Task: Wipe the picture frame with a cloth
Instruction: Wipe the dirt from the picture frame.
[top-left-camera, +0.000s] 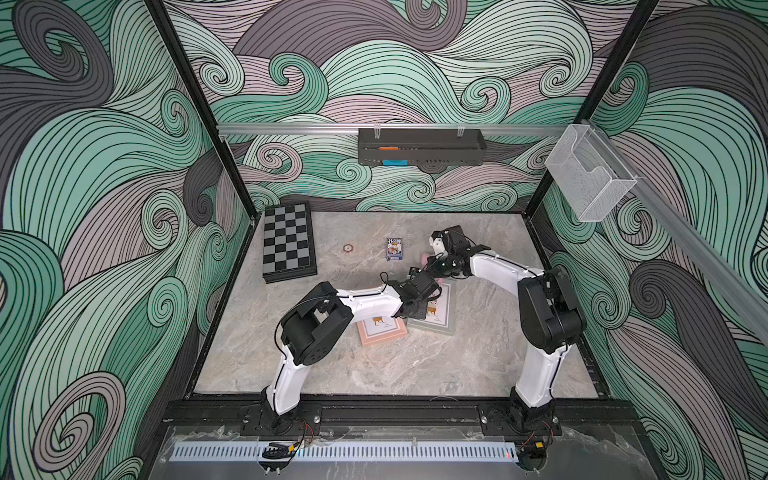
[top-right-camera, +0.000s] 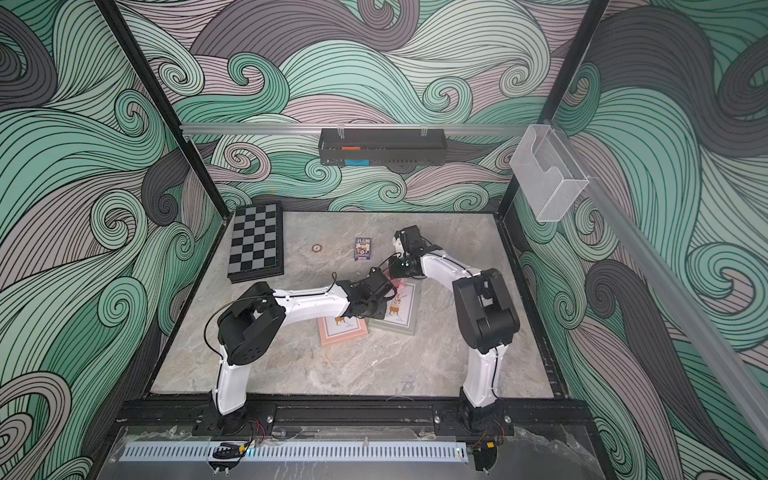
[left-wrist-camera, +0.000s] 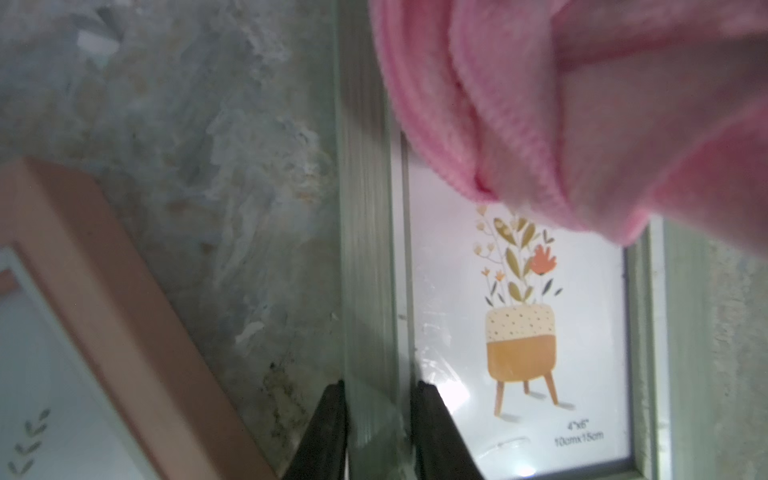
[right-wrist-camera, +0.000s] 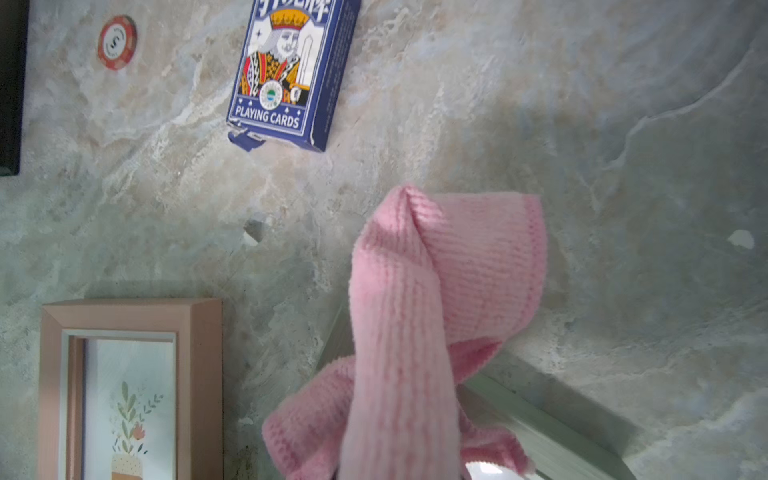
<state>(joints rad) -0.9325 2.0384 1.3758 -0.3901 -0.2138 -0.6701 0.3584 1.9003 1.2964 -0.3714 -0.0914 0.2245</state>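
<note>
A grey-green picture frame (top-left-camera: 440, 316) (top-right-camera: 401, 311) with a potted-plant print (left-wrist-camera: 520, 332) lies on the marble table. My left gripper (left-wrist-camera: 378, 384) (top-left-camera: 415, 309) is shut on one side rail (left-wrist-camera: 368, 249) of that frame, one black finger on each side of the rail. The pink cloth (right-wrist-camera: 415, 311) (left-wrist-camera: 561, 104) hangs bunched from my right gripper (top-left-camera: 434, 268), which is shut on it above the frame's far end. The cloth hides the right gripper's fingers in the right wrist view. In both top views only a scrap of the cloth (top-right-camera: 399, 284) shows.
A second frame, peach-pink (top-left-camera: 380, 332) (right-wrist-camera: 199, 374), lies just left of the green one. Farther back are a blue playing-card box (top-left-camera: 394, 249), a poker chip (top-left-camera: 348, 248) and a chessboard (top-left-camera: 288, 243). A black tray (top-left-camera: 419, 147) hangs on the back rail.
</note>
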